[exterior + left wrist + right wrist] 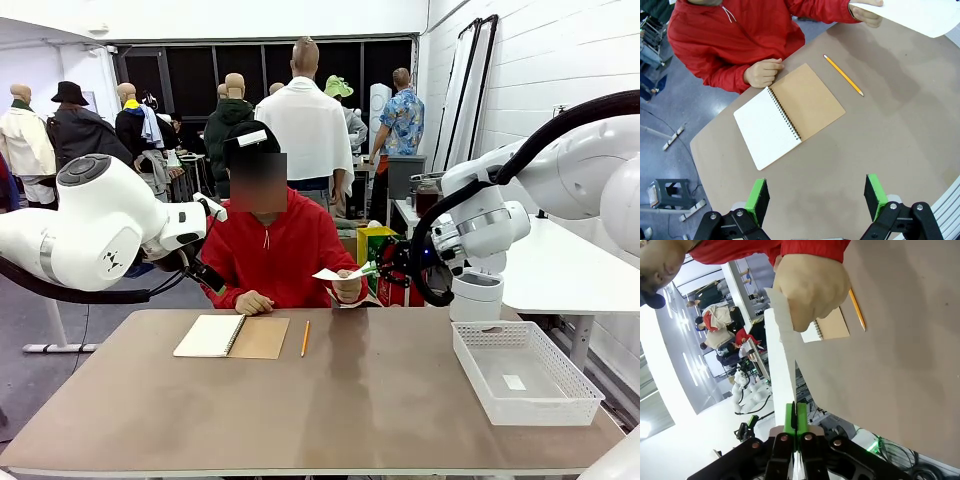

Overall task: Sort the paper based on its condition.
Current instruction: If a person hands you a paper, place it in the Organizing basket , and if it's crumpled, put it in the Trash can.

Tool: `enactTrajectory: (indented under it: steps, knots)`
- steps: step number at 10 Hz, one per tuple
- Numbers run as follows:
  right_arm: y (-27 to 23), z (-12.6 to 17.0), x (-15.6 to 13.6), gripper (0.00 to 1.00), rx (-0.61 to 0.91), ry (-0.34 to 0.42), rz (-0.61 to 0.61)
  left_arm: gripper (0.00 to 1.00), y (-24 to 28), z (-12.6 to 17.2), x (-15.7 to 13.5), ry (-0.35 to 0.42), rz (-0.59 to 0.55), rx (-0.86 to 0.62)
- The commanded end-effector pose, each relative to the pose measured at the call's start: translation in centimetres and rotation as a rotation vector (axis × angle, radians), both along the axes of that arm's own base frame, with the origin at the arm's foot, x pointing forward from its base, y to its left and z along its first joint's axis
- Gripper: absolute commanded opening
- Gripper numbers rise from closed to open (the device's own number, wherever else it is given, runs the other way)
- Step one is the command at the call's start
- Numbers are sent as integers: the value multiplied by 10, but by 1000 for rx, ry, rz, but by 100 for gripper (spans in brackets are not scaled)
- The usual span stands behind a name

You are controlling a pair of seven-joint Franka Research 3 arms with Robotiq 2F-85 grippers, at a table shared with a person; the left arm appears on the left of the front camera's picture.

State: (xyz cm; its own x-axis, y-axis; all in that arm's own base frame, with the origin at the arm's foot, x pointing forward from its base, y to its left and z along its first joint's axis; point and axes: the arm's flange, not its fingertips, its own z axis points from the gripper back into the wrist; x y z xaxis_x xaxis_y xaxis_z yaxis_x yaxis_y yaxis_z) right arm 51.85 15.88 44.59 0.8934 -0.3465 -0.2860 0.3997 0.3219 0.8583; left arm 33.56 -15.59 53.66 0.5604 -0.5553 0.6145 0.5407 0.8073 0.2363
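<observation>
The paper [333, 273] is held above the bench's [380, 400] far edge. The right tool [372, 268] is clamped on one end and the person's hand [347, 289] grips the other. This looks like the handover. Next the hand must let go so the sheet can be carried off. The left tool [817, 197] is wide, holding nothing.

Wide free room over the near half and centre of the surface [370, 410]. Toward the far edge, left of centre: an open spiral notebook [232, 336], a pencil [305, 338] just beside it, a person's resting hand [253, 301] behind. Along the right edge: a white basket [525, 372]. Bare lane between pencil and basket. Above the far edge, right of centre: the paper [335, 273] stretched between the person's other hand [347, 290] and the right end effector [374, 268] pinching it, barring passage. Left end effector [816, 192] spread wide over bare surface nearside of the notebook.
</observation>
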Motion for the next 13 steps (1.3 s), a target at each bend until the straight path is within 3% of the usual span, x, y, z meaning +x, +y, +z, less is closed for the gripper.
enactTrajectory:
  steps: [1,3,5,7,8,11,13]
  knots:
    - [3,-1,5,0,78,-29,25,100,1,0,0,1,-2,4]
    - [-8,11,-2,0,71,-64,31,100,1,0,0,1,-2,4]
    - [-29,27,-13,0,-10,-165,52,100,1,0,0,1,-2,4]
    - [-60,40,-36,0,-237,-288,134,100,1,0,0,1,-2,4]
    - [-79,46,-46,0,-346,-306,167,100,1,0,0,1,-2,4]
    - [-122,52,-77,0,-570,-244,228,100,1,0,0,1,-2,4]
    - [-129,50,-76,0,-636,-213,149,100,1,0,0,1,-2,4]
